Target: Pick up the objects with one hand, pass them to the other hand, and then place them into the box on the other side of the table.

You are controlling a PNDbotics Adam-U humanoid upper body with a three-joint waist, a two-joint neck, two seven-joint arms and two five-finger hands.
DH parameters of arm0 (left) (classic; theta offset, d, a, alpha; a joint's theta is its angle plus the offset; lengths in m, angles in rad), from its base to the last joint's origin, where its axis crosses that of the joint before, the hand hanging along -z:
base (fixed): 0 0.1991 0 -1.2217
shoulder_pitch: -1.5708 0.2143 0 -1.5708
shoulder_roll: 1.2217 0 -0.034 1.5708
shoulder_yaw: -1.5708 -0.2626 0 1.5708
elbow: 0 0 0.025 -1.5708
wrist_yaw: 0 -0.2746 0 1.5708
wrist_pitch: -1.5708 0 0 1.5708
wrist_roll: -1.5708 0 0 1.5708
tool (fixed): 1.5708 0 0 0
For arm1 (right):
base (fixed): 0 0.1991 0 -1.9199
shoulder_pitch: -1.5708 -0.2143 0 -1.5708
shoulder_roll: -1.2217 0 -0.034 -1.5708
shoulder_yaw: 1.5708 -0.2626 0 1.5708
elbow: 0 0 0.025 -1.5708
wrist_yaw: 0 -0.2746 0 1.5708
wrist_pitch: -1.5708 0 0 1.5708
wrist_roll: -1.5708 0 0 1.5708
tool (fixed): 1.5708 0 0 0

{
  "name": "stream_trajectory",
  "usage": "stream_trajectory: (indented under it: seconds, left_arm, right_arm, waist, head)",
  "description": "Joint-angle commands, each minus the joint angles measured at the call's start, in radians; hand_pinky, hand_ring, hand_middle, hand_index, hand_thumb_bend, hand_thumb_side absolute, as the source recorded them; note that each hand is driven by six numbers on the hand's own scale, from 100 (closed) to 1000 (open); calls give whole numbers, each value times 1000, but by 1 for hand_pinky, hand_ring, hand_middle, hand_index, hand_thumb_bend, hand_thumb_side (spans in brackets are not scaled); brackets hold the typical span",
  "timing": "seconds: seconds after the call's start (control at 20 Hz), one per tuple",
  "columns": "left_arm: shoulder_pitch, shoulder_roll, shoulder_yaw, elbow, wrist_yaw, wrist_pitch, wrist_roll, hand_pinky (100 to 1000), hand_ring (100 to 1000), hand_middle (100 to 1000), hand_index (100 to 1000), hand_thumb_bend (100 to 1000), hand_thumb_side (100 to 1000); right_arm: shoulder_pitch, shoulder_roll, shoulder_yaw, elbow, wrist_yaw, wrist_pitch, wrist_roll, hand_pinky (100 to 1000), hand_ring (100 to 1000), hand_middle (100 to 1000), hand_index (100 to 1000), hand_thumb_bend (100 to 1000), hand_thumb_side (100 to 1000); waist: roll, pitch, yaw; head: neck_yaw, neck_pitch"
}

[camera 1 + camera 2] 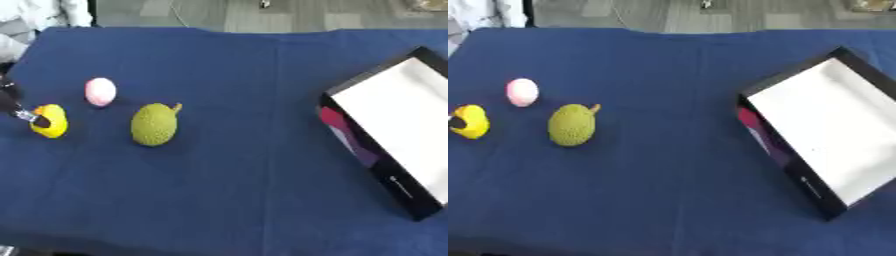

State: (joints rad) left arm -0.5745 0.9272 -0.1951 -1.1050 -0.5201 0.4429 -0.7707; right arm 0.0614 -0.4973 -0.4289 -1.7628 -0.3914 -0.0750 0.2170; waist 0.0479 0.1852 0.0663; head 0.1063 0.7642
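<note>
Where the dark blue cloth covers the table (227, 190), it fills almost the whole view, and its near and right edges run out of frame. The box (794, 175) lies on the right side, black-walled with a white inside, set askew; its right corner is cut off in the left eye view, and a pink-and-purple patch on its outer wall cannot be read as any picture. The green bumpy fruit (155, 124) with a short stem lies on the left half of the cloth, apart from everything else. The pink egg-shaped object (100, 91) sits just beyond it, to the left. The yellow object (50, 120), rounded and hard to make out, lies nearest the left edge. The left hand (19, 109) enters there, mostly cut off: only a dark finger with a silvery tip shows, its tip touching the yellow object. Whether the fingers are spread or curled cannot be told. The right hand appears nowhere.
</note>
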Motion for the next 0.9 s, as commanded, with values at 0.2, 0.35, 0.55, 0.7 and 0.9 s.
stream_trajectory:
  seconds: [0.2,0.35,0.55,0.7,0.9]
  left_arm:
    - [-23,7,-8,15,7,46,-39,869,858,826,820,824,356]
    - [-29,-5,-13,27,3,42,-40,868,857,825,815,824,351]
    - [-38,-20,-22,43,-17,33,-39,866,855,824,809,820,334]
    - [-45,-31,-27,57,-40,20,-39,865,854,823,807,812,323]
    - [-55,-51,-34,79,-63,8,-33,862,850,820,799,781,303]
  right_arm:
    - [-4,-31,-4,-10,9,-5,5,1000,1000,1000,1000,100,623]
    - [-4,-31,-3,-10,10,-6,6,1000,1000,1000,1000,100,623]
    - [-4,-30,-1,-10,12,-8,8,1000,1000,1000,1000,100,624]
    - [-5,-30,0,-9,13,-8,9,1000,1000,1000,1000,100,624]
    - [-6,-29,3,-8,15,-8,13,1000,1000,1000,1000,100,625]
  waist:
    - [7,-9,3]
    - [6,-8,4]
    - [5,-7,4]
    - [5,-6,3]
    - [4,-5,2]
  head:
    - [4,6]
    - [4,6]
    - [4,6]
    - [4,6]
    - [4,6]
